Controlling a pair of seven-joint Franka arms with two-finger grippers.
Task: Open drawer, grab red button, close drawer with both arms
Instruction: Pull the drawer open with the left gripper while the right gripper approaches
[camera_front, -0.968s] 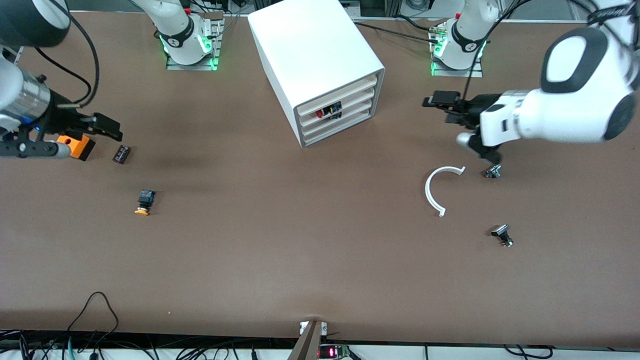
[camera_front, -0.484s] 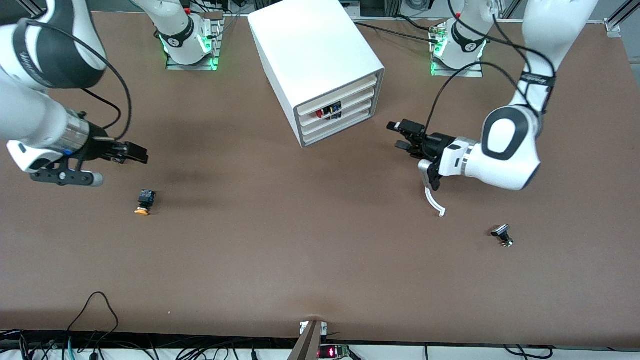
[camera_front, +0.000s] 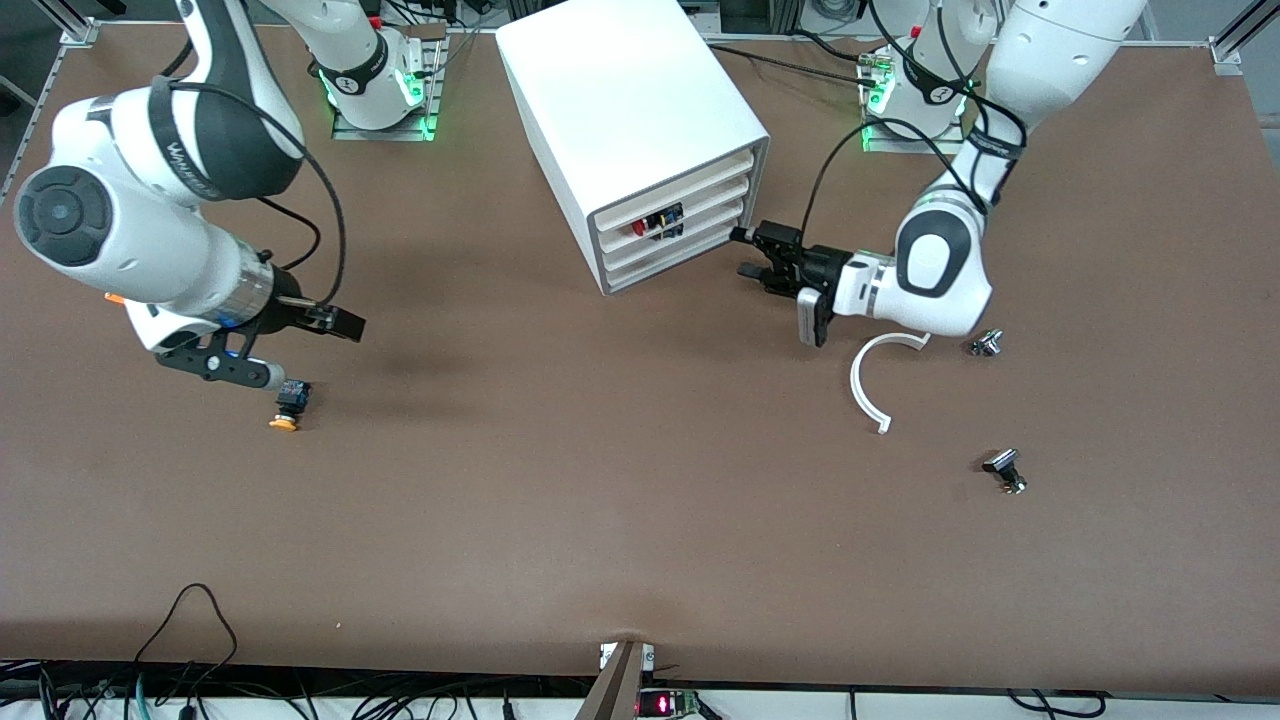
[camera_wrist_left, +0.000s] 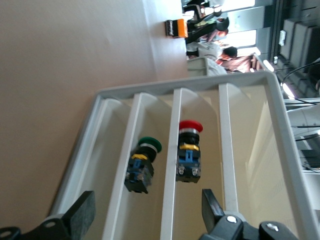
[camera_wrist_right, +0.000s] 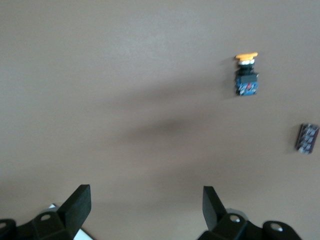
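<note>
Right gripper (camera_wrist_right: 145, 210) open over bare brown surface (camera_wrist_right: 125, 90). Orange-capped button (camera_wrist_right: 246, 75) lying on surface; small dark block (camera_wrist_right: 307, 138) near it.

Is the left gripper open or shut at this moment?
Open. In the left wrist view the left gripper shows its fingers spread wide apart, holding nothing, facing the cabinet front where the button sits.

Brown matte table (camera_front: 600, 520) w/ soft shadows, white cabinet (camera_front: 620, 110) at top centre, black cables (camera_front: 190, 625) along near edge, metal framing (camera_front: 75, 25) at corner, even overhead light
</note>
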